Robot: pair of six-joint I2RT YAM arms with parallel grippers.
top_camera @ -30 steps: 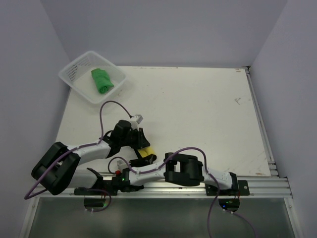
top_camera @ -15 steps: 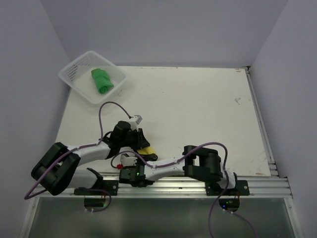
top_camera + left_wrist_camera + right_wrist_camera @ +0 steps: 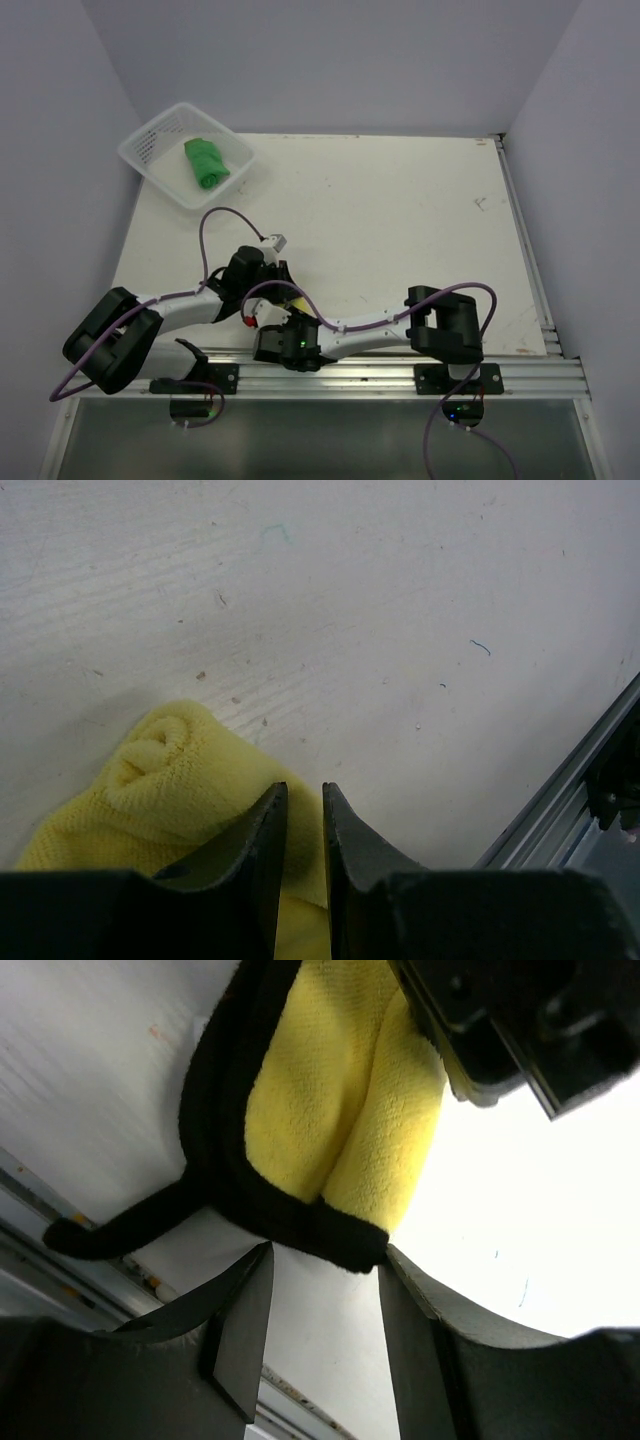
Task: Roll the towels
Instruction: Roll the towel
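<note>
1. The yellow towel (image 3: 180,780) lies on the white counter (image 3: 400,220) at the near left, close to the metal rail (image 3: 400,372) along the near edge and between the two arms' wrists.
2. In the left wrist view, its far end is a tight rolled spiral. The rest of the cloth runs back under the left gripper (image 3: 303,790).
3. The left fingers (image 3: 262,850) are narrow, with only a thin slit between them. Yellow cloth fills the lower part of that slit, so they are pinching a fold of the yellow towel.
4. The right wrist view shows the same towel from the other side: two yellow folds side by side, wrapped along one edge by a narrow black trim. A black strip trails off towards the rail.
5. The right gripper (image 3: 325,1255) has its fingers (image 3: 240,1330) spread moderately wide and holds nothing. Bare counter shows between them, and the towel's black edge lies just at their tips.
6. The dark body of the left gripper sits on the yellow cloth at the top right of the right wrist view.
7. The green towel (image 3: 205,162) lies rolled up inside the white mesh basket (image 3: 150,127). The basket is at the far left corner of the counter, well apart from both grippers.
</note>
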